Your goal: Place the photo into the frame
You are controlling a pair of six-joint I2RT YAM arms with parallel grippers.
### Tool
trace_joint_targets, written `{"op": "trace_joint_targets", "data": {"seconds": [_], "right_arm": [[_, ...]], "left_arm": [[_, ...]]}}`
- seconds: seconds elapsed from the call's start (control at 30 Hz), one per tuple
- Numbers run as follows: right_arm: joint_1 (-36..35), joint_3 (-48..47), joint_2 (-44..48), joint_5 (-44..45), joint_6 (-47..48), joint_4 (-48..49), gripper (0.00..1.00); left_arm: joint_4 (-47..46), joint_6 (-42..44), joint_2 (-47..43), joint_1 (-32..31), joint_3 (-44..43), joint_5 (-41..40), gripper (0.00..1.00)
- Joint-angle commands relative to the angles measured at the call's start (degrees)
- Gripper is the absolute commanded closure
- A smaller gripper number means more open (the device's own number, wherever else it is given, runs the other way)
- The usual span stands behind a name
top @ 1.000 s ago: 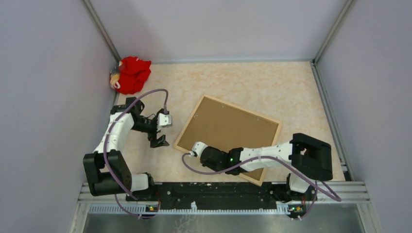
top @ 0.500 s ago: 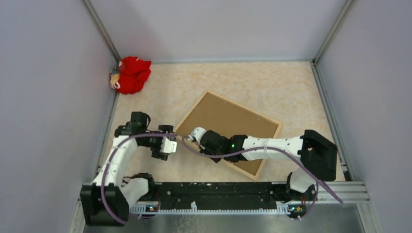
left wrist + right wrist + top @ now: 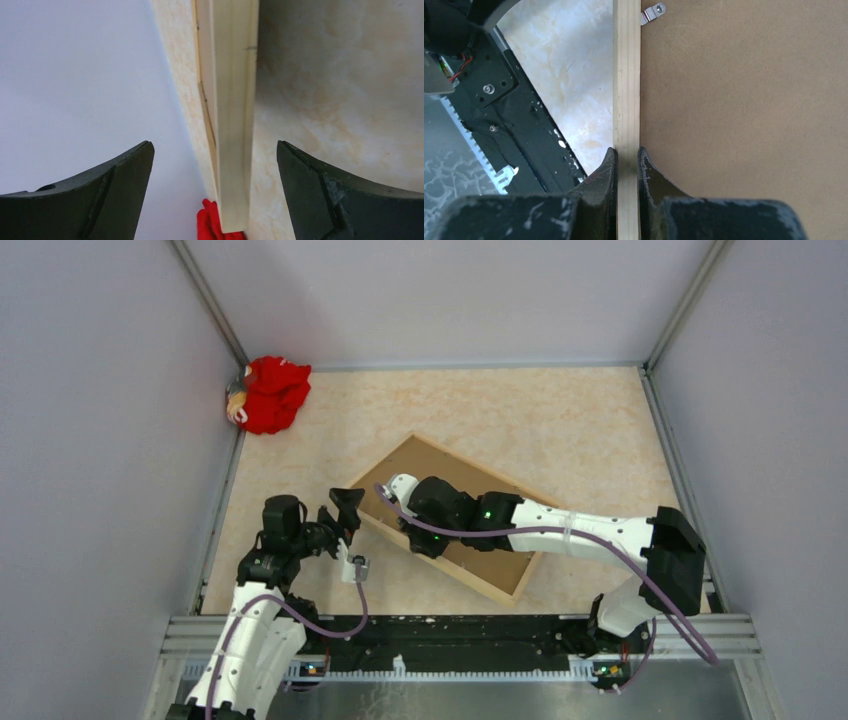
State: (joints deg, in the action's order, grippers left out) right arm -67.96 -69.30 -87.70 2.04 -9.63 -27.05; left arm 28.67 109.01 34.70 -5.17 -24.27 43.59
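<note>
Right wrist: gripper (image 3: 627, 154) tight on frame (image 3: 626, 75)

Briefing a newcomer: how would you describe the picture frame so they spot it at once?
In the middle of the beige marbled table is one large rectangle. That is the frame: brown backing edged in pale wood, its rail pinched by the right gripper, unlike the red bundle far left.

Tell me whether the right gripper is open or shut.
Shut on the frame: fingers of the right gripper clamp its wooden rail from both sides.
</note>
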Motion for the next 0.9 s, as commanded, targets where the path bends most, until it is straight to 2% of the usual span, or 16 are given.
{"op": "trace_joint_targets", "data": {"seconds": [0.0, 0.07, 0.1, 0.17, 0.23, 0.27, 0.33, 0.4, 0.47, 0.57, 0.67, 0.87], "right_arm": [[0.4, -5.3, 3.8, -0.8, 0.8, 1.2, 1.00], [0.4, -5.5, 4.0, -0.7, 0.9, 1.0, 1.00], [0.4, -5.6, 4.0, -0.4, 1.0, 0.8, 1.00], [0.4, -5.8, 3.8, 0.7, 1.1, -0.1, 1.00], [0.5, -6.2, 3.8, 2.0, 1.5, -1.0, 1.00], [0.7, -6.6, 3.8, 2.7, 1.8, -1.5, 0.98], [0.9, -7.2, 3.9, 4.6, 2.7, -2.5, 0.86], [0.9, -7.8, 4.5, 6.8, 4.6, -3.1, 0.64], [0.9, -7.2, 6.5, 7.8, 7.1, -2.0, 0.47], [0.4, -5.7, 9.9, 7.8, 10.3, -1.2, 0.30], [-2.9, -4.9, 11.3, 12.4, 17.1, -2.7, 0.22], [-6.8, -3.4, 10.1, 19.4, 24.4, -6.8, 0.16]], "left_arm": [[-8.7, 1.3, 1.2, -0.5, -1.3, 2.4, 0.03], [-9.0, 3.7, 1.8, -0.7, -1.1, 2.1, 0.08], [-8.6, 4.1, 2.2, -1.1, -1.9, 1.9, 0.16], [-6.6, 3.6, 3.5, -2.2, -4.2, 1.1, 0.38], [-5.5, 2.1, 4.6, -3.1, -6.4, 0.2, 0.50], [-5.0, 1.7, 5.0, -3.2, -7.2, 0.0, 0.51], [-4.5, 0.1, 5.4, -3.2, -8.4, -0.2, 0.51], [-3.7, -1.9, 6.1, -3.3, -9.8, 0.0, 0.51], [-1.1, -3.3, 7.4, -3.3, -12.0, 0.1, 0.52], [3.7, -6.3, 10.2, -3.4, -16.4, 0.6, 0.54], [8.7, -8.6, 13.5, -3.4, -21.7, 1.2, 0.55], [13.0, -10.5, 16.3, -3.6, -26.2, 2.0, 0.56]]}}
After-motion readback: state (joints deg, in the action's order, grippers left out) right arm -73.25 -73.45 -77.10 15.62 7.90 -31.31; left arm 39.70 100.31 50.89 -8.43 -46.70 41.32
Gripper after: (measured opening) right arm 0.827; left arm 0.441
